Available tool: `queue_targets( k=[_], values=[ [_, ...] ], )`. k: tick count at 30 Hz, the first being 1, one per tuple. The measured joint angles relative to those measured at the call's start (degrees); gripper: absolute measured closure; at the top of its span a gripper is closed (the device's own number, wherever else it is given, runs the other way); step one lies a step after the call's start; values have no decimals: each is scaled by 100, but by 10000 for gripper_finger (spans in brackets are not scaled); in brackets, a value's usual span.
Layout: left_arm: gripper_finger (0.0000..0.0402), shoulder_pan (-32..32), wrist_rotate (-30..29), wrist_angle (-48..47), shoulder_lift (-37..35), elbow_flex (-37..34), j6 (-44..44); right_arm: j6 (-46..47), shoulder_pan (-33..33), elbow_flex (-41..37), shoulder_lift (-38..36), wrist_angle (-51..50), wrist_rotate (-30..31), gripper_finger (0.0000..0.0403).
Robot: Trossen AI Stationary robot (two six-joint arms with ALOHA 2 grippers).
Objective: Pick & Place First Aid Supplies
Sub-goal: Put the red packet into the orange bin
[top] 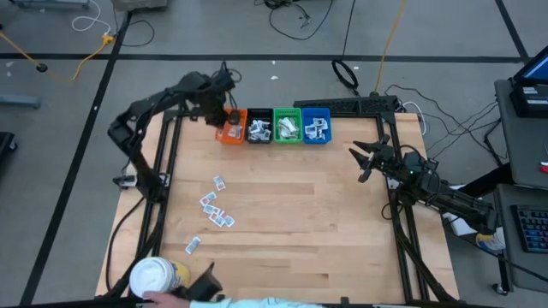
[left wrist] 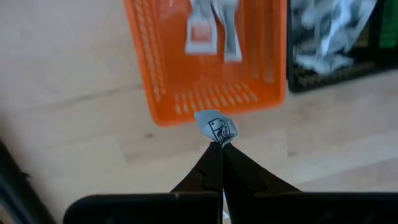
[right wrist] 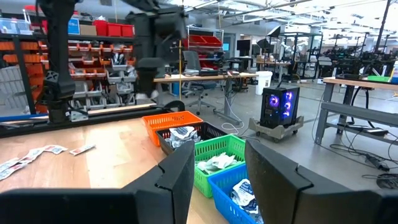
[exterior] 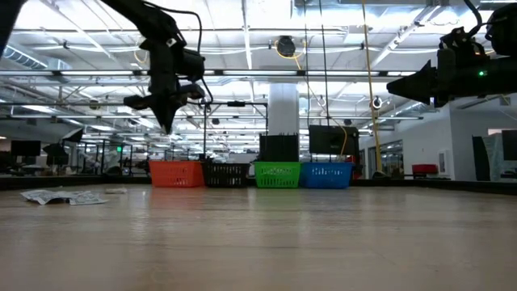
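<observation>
Several packets (top: pixel 216 208) lie loose at seven o'clock on the table (top: pixel 325 222); four bins (top: pixel 276 125) at twelve hold others. Left gripper (left wrist: pixel 219 144) pinches one sachet (left wrist: pixel 216 127) above the orange bin (left wrist: pixel 208 62). Right gripper (top: pixel 364 159) waits at three o'clock, fingers apart and empty.

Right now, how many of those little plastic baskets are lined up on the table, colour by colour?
Orange basket: 1
Black basket: 1
Green basket: 1
Blue basket: 1
Total: 4
</observation>
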State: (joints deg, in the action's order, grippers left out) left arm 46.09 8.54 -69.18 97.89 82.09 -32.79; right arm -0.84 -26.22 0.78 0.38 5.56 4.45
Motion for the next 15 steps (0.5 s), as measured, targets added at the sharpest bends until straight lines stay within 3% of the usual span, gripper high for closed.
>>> queue_targets(
  k=[5,15],
  values=[
    [401,333,-223,-104,448,674,229,-1,2,2,0,-1,2,264],
    [401,441,-388,425,1474,706,251,-1,0,2,1,-1,2,264]
  ],
)
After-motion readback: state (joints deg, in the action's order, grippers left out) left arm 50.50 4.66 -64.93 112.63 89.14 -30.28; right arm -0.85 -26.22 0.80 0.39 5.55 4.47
